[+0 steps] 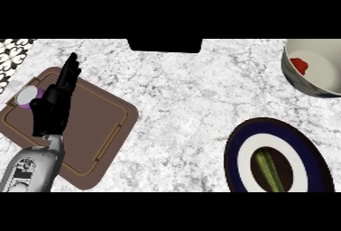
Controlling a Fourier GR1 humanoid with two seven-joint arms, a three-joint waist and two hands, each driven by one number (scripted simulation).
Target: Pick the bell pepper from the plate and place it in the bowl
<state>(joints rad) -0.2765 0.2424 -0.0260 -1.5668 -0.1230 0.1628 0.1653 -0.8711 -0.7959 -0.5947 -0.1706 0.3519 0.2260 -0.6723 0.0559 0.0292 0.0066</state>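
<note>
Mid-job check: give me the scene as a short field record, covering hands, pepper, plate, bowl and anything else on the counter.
left hand: open, fingers straight, resting over the brown board at left
right hand: not in view
bell pepper: green, lying on the plate
plate: dark blue rim, lower right
bowl: upper right, cut by the edge, a red item inside
small round object: on the board beside the left hand

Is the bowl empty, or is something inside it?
Not empty. The bowl at the counter's top right holds something small and red against its inner wall. What it is, cannot tell.
</note>
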